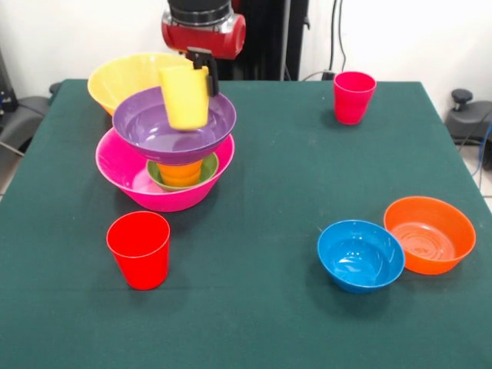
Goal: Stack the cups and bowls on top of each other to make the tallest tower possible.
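Observation:
The tower stands at the left. Its base is the big hot-pink bowl [127, 178]. Inside that sits the small green bowl [156, 176] with the orange cup [181, 171] in it, and the wide purple bowl [173, 127] rests on the orange cup. My gripper [198, 71] is shut on the yellow cup [185, 98] and holds it over the purple bowl, slightly tilted. The red cup [140, 250] stands in front of the tower. The crimson-pink cup [354, 97] stands at the far right.
The big orange-yellow bowl [123, 77] sits behind the tower, close to it. The blue bowl [360, 255] and the orange bowl [430, 234] sit side by side at the near right, touching or nearly so. The green table [269, 192] has edges on all sides.

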Tool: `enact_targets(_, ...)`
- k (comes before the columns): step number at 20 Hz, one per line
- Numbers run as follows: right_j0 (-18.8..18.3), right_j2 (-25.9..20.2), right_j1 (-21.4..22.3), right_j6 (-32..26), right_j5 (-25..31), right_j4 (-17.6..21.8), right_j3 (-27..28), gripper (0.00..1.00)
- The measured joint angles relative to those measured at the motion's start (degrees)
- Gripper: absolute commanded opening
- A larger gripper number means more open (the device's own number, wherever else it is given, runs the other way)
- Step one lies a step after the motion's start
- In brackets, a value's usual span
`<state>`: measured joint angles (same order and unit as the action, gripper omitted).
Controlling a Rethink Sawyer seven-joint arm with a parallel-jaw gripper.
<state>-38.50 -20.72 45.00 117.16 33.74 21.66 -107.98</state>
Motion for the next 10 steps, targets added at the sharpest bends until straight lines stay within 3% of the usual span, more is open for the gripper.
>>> enact_targets(10, -0.5, 0.0, -2.4, 0.0, -2.7, 1.6, -0.9, 0.00)
